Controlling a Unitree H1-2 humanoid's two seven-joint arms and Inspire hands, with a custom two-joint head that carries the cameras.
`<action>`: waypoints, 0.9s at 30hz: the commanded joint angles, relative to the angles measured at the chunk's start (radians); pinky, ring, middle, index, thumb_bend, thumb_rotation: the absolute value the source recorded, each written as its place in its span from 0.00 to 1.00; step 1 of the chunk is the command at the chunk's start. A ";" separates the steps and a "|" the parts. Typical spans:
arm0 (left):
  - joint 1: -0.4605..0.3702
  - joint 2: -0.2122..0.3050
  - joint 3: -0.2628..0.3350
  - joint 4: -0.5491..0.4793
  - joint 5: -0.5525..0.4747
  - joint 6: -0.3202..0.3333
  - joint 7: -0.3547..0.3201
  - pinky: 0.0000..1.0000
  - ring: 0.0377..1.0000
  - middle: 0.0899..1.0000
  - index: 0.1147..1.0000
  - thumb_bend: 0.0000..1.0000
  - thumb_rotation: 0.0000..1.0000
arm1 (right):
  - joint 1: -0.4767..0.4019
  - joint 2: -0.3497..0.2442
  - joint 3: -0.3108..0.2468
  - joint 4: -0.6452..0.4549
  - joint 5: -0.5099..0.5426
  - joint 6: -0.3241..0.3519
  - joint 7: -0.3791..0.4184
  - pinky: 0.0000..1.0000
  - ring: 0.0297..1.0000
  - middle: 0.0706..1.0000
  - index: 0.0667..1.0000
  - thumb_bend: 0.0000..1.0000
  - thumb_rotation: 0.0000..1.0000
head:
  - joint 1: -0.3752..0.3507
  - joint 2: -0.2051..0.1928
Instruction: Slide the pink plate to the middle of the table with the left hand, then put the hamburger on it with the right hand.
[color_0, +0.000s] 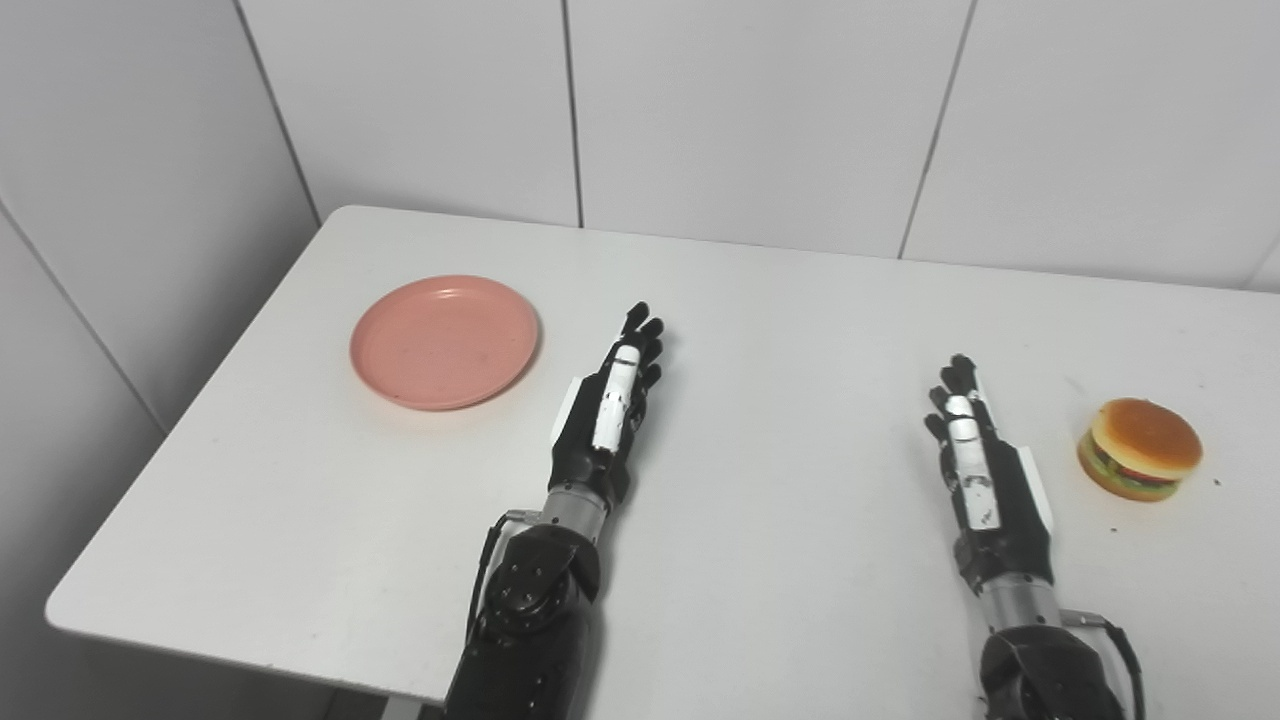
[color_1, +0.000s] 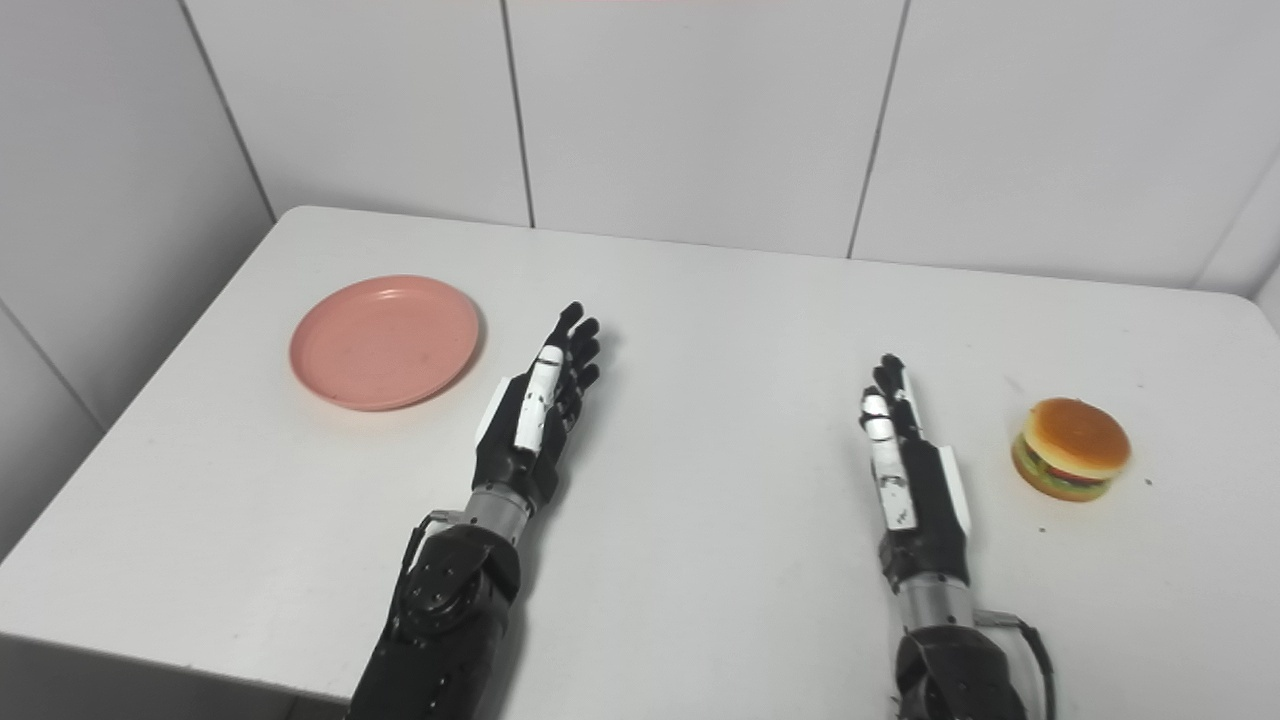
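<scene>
Nearest the front edge of the white desk (color_0: 760, 560): left hand (color_0: 610, 400) and right hand (color_0: 985, 470), both empty, fingers extended, touching nothing. Right side, just beside the right hand: hamburger (color_0: 1140, 448). Farther back, left: pink plate (color_0: 445, 342), empty, near the left hand's fingertips. Progress, as judged: nothing done; slide and placement both outstanding. Legible writing or brands: none.

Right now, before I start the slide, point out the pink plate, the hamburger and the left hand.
pink plate (color_0: 445, 342), left eye view, on its flat inner face.
hamburger (color_0: 1140, 448), left eye view, on the side of its top bun.
left hand (color_0: 612, 402), left eye view, on the back of the hand.
</scene>
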 joint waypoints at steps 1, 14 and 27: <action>-0.066 0.007 0.002 -0.050 -0.004 0.007 0.004 0.94 0.92 0.89 0.87 0.49 1.00 | -0.021 -0.009 -0.013 0.028 0.027 -0.085 0.023 1.00 0.99 1.00 1.00 0.61 0.89 | 0.032 -0.012; -0.175 0.106 0.117 -0.088 -0.034 0.033 0.034 0.75 0.76 0.74 0.71 0.50 1.00 | -0.017 -0.054 -0.038 0.071 0.029 -0.147 0.042 1.00 0.98 1.00 1.00 0.56 0.94 | 0.155 -0.057; -0.281 0.263 0.212 -0.026 -0.010 0.041 0.098 0.62 0.67 0.66 0.62 0.49 1.00 | -0.009 -0.056 -0.040 0.052 0.036 -0.146 0.054 1.00 1.00 1.00 1.00 0.48 0.96 | 0.165 -0.062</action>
